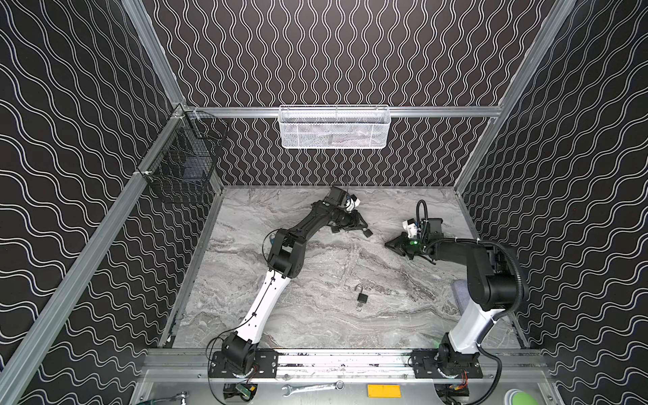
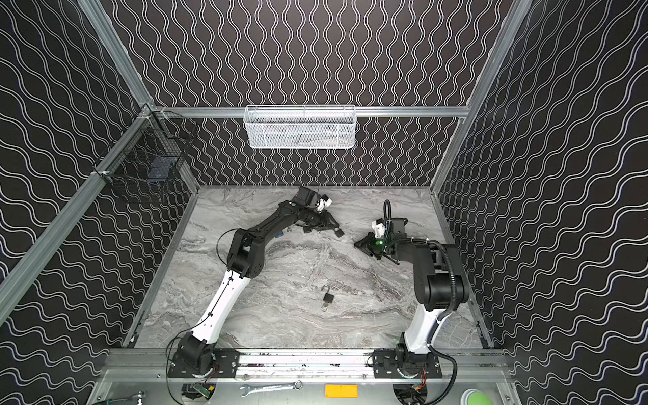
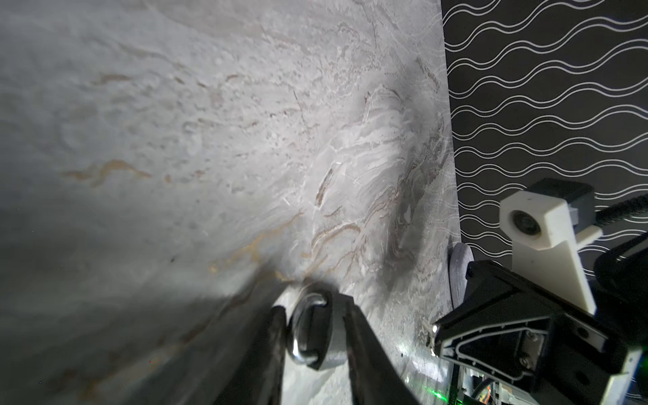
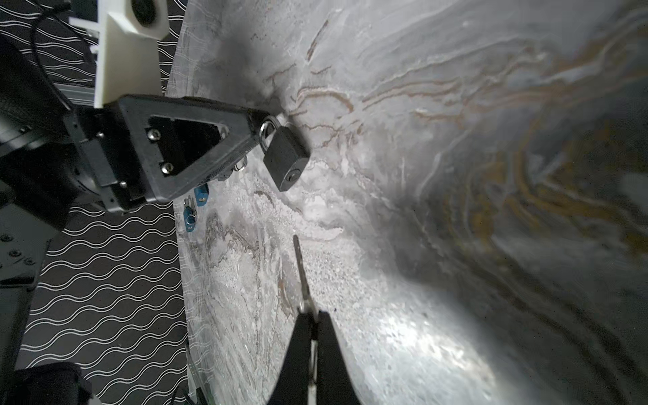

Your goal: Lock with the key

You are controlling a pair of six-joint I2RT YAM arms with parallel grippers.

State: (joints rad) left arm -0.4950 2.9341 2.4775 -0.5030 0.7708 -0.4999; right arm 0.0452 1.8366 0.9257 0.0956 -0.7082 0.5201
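left tool (image 3: 313,308) — jaws flank shackle (image 4: 267,133) of padlock (image 4: 285,157), far-middle of desk (image 1: 298,315); pinch or slack: cannot tell | right tool (image 4: 313,315) clamped on key (image 4: 300,273) | key blade points almost straight at keyhole (image 4: 291,177), clear gap between — right arm likely drives insertion

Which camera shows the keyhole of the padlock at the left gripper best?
Right wrist: the keyhole faces it, sharp, ahead of the key. Left wrist shows only the padlock from its shackle end; in both top views it is a tiny dark block.
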